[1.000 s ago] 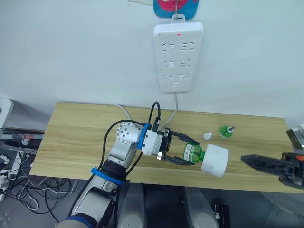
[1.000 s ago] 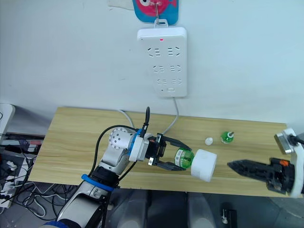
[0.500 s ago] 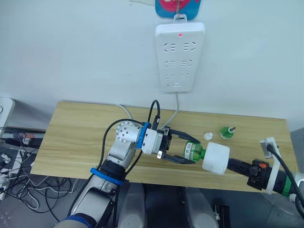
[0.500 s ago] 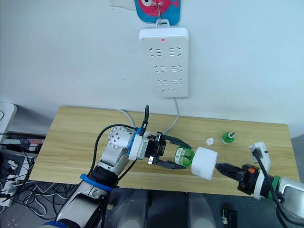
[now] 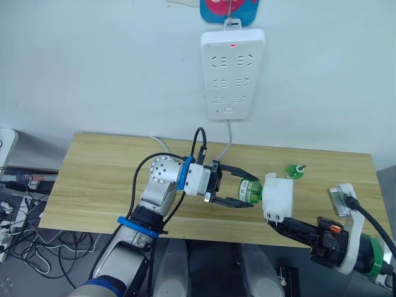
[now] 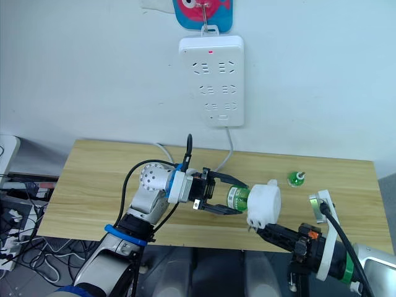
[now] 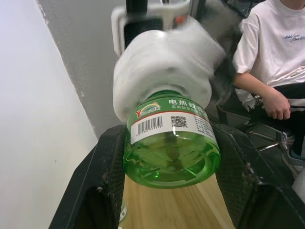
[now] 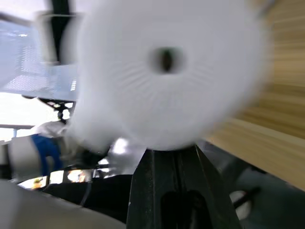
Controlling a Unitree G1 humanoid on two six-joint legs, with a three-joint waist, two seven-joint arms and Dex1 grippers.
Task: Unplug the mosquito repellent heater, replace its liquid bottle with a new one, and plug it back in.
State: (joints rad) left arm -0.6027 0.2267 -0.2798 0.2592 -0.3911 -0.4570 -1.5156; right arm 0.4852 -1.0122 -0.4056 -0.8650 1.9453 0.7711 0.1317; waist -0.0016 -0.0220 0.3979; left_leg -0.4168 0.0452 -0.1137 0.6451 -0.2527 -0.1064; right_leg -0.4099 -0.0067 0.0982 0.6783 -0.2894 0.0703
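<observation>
Two grippers share one load: our left gripper (image 5: 242, 192) clamps the green liquid bottle (image 5: 250, 192); our right gripper (image 6: 265, 232), fingers together, nudges the mosquito repellent heater (image 5: 278, 197). Twisting may slip.

Silver left arm (image 5: 162, 185), blue bands, black cables, black fingers (image 5: 232, 171)

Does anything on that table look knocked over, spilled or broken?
Nothing spilled or broken. A small green bottle stands upright on the table, uncapped with its wick showing; the heater and its bottle are held sideways between the grippers.
</observation>
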